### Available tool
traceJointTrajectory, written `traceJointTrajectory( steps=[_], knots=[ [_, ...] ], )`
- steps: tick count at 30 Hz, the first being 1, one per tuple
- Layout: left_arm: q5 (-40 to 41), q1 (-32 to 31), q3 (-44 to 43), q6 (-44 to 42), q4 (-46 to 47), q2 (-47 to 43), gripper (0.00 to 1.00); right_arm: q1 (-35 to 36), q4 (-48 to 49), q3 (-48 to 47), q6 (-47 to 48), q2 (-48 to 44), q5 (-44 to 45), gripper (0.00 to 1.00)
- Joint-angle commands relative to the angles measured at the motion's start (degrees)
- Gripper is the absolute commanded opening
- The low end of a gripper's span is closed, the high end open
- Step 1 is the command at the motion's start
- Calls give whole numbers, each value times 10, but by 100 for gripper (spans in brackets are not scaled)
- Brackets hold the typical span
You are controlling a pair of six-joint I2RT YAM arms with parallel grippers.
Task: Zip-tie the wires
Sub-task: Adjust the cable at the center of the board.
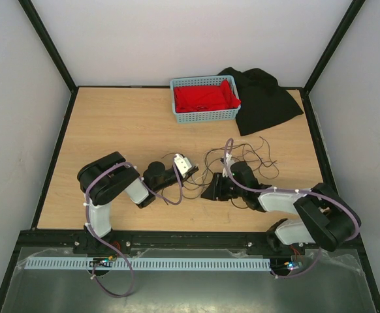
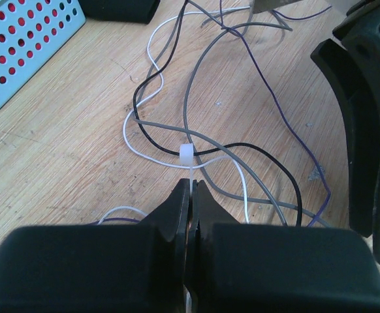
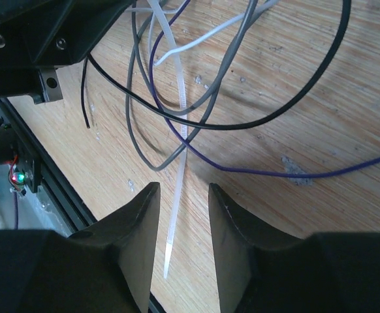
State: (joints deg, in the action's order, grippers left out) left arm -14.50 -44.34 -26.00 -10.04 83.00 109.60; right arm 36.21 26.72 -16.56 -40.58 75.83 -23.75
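The wires (image 1: pixel 242 158) lie in loose thin loops on the wooden table between the two arms. In the left wrist view, black, grey, white and purple wires (image 2: pixel 187 98) cross in front of my left gripper (image 2: pixel 191 184). It is shut on the thin white strap of a zip tie, whose head (image 2: pixel 185 155) sits on the crossing wires just past the fingertips. My right gripper (image 3: pixel 182 189) is open low over the table. The zip tie's tail (image 3: pixel 175 225) lies between its fingers, untouched, with wires (image 3: pixel 242 126) beyond. From above, the left gripper (image 1: pixel 191 172) and right gripper (image 1: pixel 215 189) are close together.
A light blue basket (image 1: pixel 205 99) holding red cloth stands at the back, and its wall shows in the left wrist view (image 2: pixel 20 45). A black cloth (image 1: pixel 265 101) lies to its right. The table's near edge and black rail (image 3: pixel 53 182) are just in front of the right gripper.
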Motion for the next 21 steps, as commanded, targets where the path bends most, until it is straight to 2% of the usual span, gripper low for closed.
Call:
traceJointTrajectory(
  steps=[1,10,13,17,21],
  knots=[
    [4,3,-7,9,18,6,0,9,48,-26,-3,23,9,44],
    [8,2,-3,13,19,3,0,15,68,-54,5,69,8,40],
    [9,2,-2,15,19,1,0,18,79,-61,6,92,5,33],
    [8,2,-1,20,19,0,0,26,109,-71,0,124,-8,16],
    [24,6,9,22,19,-10,0,43,124,-95,0,149,-4,10]
  ],
)
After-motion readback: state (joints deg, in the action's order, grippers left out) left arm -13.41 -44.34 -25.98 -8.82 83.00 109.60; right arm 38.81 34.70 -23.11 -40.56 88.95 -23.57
